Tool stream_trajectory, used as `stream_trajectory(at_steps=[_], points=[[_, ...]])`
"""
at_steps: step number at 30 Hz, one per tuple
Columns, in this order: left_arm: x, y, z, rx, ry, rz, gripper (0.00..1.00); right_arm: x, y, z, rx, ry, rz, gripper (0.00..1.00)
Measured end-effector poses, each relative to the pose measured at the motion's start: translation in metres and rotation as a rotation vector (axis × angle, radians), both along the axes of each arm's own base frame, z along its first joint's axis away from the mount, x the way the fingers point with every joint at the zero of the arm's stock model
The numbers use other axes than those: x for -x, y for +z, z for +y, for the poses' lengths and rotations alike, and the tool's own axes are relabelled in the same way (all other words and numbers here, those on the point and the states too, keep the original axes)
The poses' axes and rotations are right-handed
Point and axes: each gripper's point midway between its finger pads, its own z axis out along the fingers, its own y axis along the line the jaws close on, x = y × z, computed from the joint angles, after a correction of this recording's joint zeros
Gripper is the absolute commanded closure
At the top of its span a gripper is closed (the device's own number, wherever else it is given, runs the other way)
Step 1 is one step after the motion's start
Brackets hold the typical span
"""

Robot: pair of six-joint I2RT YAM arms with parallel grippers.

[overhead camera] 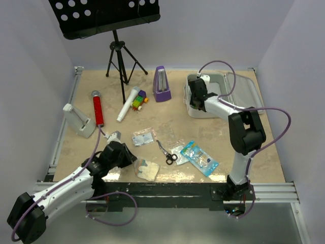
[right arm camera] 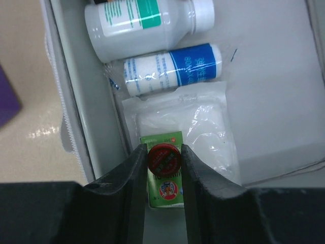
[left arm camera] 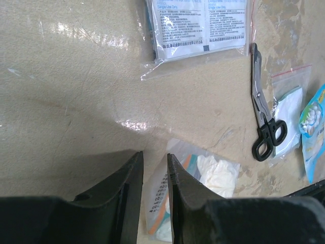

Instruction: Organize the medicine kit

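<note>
Beige desk [overhead camera: 223, 134]: the medicine kit [overhead camera: 242, 90] lies open at the far right corner, its long axis running front to back and its lid toward the right edge. The right gripper [right arm camera: 164, 152] clamps a small red tin [right arm camera: 164, 159] over it. Near the front edge, the left gripper [left arm camera: 155, 162] has its jaws slightly apart above a gauze bag [left arm camera: 216, 173].

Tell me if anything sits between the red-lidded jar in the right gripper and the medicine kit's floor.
Yes. Seen from the right wrist, a green packet lies directly beneath the red-lidded jar, overlapping a clear pouch on the medicine kit floor.
</note>
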Motion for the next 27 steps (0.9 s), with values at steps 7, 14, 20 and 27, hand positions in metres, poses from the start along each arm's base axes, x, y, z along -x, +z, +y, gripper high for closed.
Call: stream_trajectory(at_steps=[7,14,20,27], points=[[0.000,-0.001,0.002,-0.012,-0.001,-0.002,0.70,0.000,-0.015,0.006,-0.011,0.018,0.028,0.52],[0.000,-0.006,0.002,-0.028,-0.008,0.010,0.70,0.002,-0.014,0.008,-0.032,0.031,0.015,0.51],[0.000,-0.005,0.002,-0.024,-0.008,0.006,0.70,0.020,-0.014,0.022,-0.041,0.068,0.007,0.52],[-0.001,0.000,0.001,-0.011,-0.008,-0.010,0.70,0.054,-0.009,0.064,-0.080,0.158,-0.015,0.52]])
